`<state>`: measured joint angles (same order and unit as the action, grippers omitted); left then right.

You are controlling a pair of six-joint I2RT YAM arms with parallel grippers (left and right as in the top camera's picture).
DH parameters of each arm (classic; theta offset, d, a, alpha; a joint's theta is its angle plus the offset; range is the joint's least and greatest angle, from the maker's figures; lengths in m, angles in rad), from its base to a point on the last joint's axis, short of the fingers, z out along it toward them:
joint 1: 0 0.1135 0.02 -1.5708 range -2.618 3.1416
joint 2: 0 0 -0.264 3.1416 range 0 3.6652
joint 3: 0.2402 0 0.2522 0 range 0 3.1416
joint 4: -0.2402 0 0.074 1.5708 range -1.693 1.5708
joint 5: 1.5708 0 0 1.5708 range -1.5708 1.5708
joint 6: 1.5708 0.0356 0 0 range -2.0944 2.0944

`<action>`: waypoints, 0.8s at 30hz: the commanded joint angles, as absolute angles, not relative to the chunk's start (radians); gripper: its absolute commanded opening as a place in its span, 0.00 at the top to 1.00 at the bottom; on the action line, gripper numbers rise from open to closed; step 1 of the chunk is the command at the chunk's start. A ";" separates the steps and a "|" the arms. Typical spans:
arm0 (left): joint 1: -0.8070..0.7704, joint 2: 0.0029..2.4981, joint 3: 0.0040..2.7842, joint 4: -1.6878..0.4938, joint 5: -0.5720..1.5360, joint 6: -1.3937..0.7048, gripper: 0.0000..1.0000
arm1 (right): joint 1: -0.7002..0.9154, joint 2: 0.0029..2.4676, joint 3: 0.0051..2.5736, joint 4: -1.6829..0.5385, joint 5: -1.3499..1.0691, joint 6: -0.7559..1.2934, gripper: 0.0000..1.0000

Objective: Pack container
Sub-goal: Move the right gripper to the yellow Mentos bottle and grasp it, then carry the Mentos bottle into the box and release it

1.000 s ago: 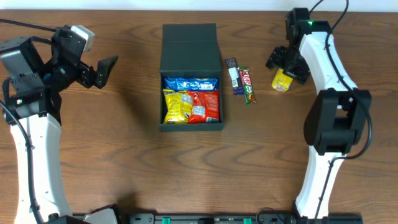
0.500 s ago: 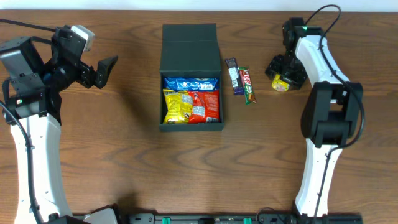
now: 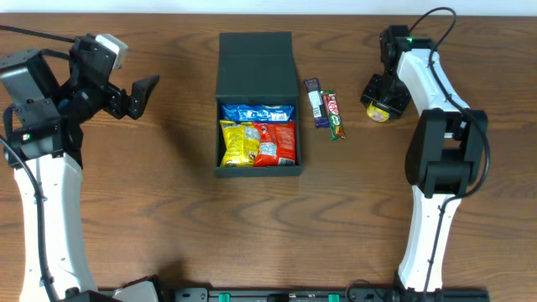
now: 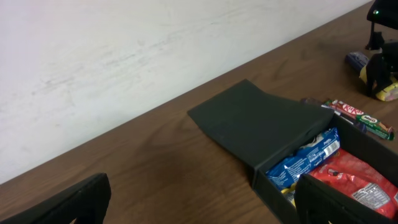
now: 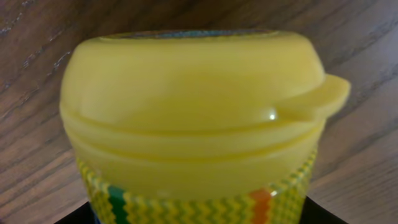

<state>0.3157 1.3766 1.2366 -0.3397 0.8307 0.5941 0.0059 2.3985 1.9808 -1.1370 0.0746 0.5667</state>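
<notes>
The container (image 3: 217, 138) is a dark box in the middle of the table, its lid (image 3: 256, 63) lying open toward the far edge. Inside lie a blue packet (image 3: 256, 112), a yellow packet (image 3: 237, 144) and a red packet (image 3: 277, 143). My right gripper (image 3: 382, 105) is down at the far right around a yellow snack cup (image 3: 380, 111). In the right wrist view the cup (image 5: 193, 118) fills the frame, with dark fingers against both its lower sides. My left gripper (image 3: 139, 96) hangs open and empty, left of the box and above the table.
Two snack bars lie side by side right of the box: a dark purple bar (image 3: 315, 102) and a red KitKat (image 3: 335, 114). The left wrist view shows the open lid (image 4: 255, 121), the KitKat (image 4: 360, 118) and a white wall behind the table.
My right gripper has come down over the yellow cup and its fingers have closed in on the cup's sides. The left arm has not moved.
</notes>
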 commanded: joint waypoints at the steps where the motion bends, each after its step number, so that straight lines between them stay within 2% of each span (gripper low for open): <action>1: 0.311 1.386 1.243 -0.339 0.827 0.580 0.05 | -0.006 2.407 2.002 -1.148 0.078 0.510 0.62; 7: 0.311 1.386 1.243 -0.339 0.827 0.579 0.05 | 0.025 2.383 2.131 -1.259 0.077 0.419 0.78; 13: 0.311 1.386 1.243 -0.339 0.828 0.579 0.05 | 0.123 2.323 2.268 -1.378 0.028 0.318 0.80; 19: 0.311 1.386 1.243 -0.340 0.828 0.579 0.05 | 0.258 2.220 2.278 -1.389 -0.034 0.200 0.85; 24: 0.311 1.386 1.243 -0.340 0.828 0.579 0.05 | 0.334 2.160 2.277 -1.468 -0.007 0.065 0.83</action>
<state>0.3157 1.3769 1.2366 -0.3397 0.8307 0.5941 0.3199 2.2223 2.2517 -1.4433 -0.0257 0.1822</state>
